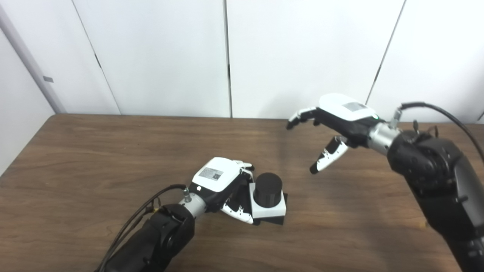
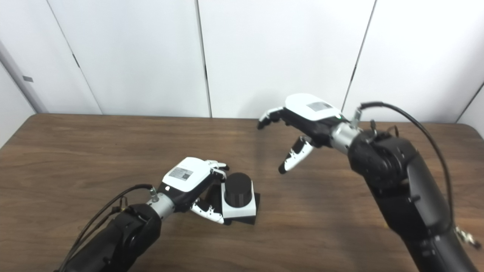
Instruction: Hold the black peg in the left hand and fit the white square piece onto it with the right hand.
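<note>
Wood table (image 1: 94,158): left robot hand (image 1: 223,183) beside black peg (image 1: 267,188), white square piece (image 1: 270,209) seated; right robot hand (image 1: 332,124) spread, empty.

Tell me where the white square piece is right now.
The white square piece sits around the black peg on the peg's black base, on the table near its front centre, against the left hand; the open right hand is raised apart.

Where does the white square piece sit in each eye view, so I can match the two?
Left eye view: white square piece, lower centre, around the black peg, beside the left hand.
Right eye view: white square piece, lower, left of centre.
Shared landmark: the black peg standing up through it.
</note>
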### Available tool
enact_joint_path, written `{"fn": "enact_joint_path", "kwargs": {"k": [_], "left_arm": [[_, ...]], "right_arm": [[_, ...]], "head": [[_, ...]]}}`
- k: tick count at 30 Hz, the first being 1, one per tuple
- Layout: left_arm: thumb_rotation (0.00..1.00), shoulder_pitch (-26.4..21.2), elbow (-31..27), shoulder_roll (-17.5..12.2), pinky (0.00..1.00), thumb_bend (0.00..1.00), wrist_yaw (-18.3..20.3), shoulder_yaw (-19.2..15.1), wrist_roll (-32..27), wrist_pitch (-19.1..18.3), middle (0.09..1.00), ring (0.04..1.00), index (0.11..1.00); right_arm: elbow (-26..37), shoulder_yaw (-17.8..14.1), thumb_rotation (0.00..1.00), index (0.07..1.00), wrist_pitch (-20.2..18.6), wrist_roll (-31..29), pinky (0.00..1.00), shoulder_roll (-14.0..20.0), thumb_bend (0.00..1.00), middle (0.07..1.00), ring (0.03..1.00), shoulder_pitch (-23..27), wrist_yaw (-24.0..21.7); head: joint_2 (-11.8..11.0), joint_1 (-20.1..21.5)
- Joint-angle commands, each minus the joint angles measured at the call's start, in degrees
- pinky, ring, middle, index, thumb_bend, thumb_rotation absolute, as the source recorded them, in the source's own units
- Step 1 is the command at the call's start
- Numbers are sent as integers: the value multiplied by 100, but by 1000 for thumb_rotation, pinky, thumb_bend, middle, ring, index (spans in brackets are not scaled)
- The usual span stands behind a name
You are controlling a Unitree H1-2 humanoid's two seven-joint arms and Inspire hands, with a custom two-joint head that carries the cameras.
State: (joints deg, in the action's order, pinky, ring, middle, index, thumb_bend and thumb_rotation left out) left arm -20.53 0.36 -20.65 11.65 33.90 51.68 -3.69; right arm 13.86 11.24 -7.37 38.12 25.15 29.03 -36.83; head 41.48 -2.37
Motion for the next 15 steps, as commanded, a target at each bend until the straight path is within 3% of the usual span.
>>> {"fn": "enact_joint_path", "kwargs": {"k": [1,9,15], "left_arm": [[74,246,209,-54,790,523,440,267,148,120,856,863,493],[74,234,292,-44,794,523,397,240,110,128,851,868,493],[76,234,324,-45,779,522,254,214,169,136,843,863,495]], "right_arm": [[146,-247,162,687,-109,-64,639,-99,767,770,763,8,479],[-351,-720,105,697,57,-294,620,-483,721,762,746,-626,1778],[-687,-791,100,699,324,-522,601,-637,694,732,711,-797,2511]], "head": [[14,-17],[-36,83],[-27,105]]}}
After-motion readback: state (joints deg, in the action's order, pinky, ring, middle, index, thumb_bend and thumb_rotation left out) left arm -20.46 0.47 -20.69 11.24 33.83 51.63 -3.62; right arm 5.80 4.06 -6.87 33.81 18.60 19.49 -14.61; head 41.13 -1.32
